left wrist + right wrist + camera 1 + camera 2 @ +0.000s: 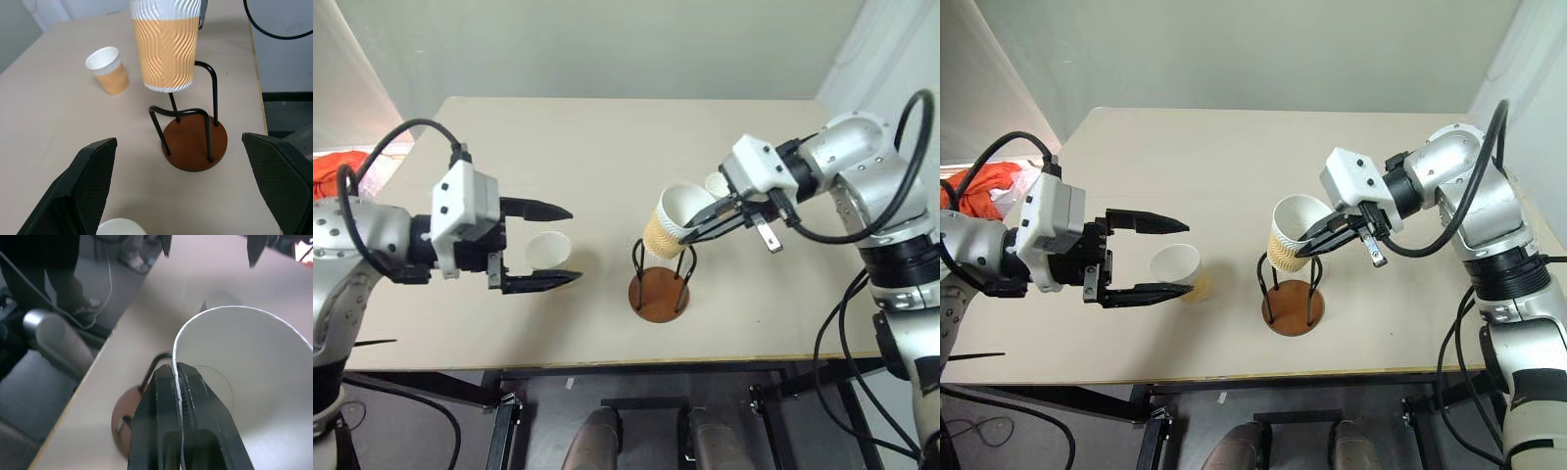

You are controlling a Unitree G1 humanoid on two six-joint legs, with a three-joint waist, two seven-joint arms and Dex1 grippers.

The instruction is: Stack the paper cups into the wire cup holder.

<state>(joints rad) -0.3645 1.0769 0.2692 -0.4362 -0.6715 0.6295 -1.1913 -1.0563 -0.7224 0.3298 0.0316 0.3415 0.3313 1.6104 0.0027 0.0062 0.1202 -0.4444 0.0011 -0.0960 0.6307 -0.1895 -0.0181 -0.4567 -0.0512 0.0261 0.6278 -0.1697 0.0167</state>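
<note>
My right gripper (685, 235) is shut on the rim of a tan paper cup (668, 223), one finger inside the cup and one outside. The cup hangs tilted just above the wire cup holder (658, 294), whose brown disc and black loops stand near the table's front edge. A second paper cup (1175, 266) stands upright on the table, and my left gripper (574, 244) hovers over it, open wide. Behind the right gripper stands a third cup (108, 68), upright on the table. The pinched rim is plain in the right wrist view (178, 382).
The beige table (558, 147) has bare room at the back and the left. An orange cloth (984, 191) lies off its left edge. In the right wrist view a person's dark legs (58, 264) stand beyond the table's edge.
</note>
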